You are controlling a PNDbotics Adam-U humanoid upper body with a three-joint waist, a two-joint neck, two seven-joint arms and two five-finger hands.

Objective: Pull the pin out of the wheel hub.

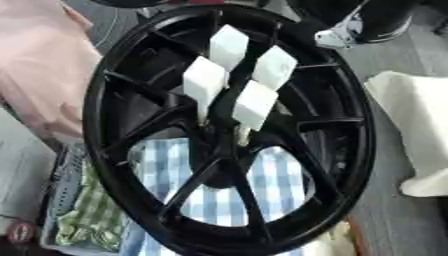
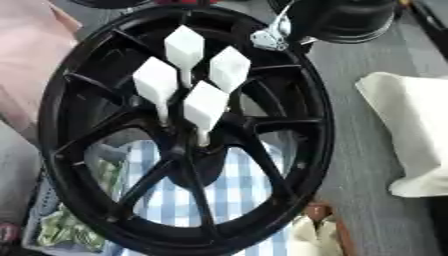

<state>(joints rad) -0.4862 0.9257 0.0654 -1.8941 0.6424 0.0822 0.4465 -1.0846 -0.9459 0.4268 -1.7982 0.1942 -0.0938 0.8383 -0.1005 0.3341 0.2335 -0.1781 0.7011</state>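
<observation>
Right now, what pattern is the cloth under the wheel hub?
Blue-and-white check cloth, seen through the spokes of the black wheel hub; left eye view shows it best.

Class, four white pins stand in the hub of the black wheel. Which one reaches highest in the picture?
The top pin, its white head above and between the other three. The left pin, right pin and lowest pin all sit below it.

The wheel hub (image 1: 105, 130) is a black spoked rim that fills most of the view, standing tilted with its open face toward the camera and its spokes meeting at a dark centre. Four white pins (image 2: 206, 106) stick out of that centre, clustered close together. Each has a flat, diamond-like white head on a thin stem, and the stems run down into the middle of the hub.
</observation>
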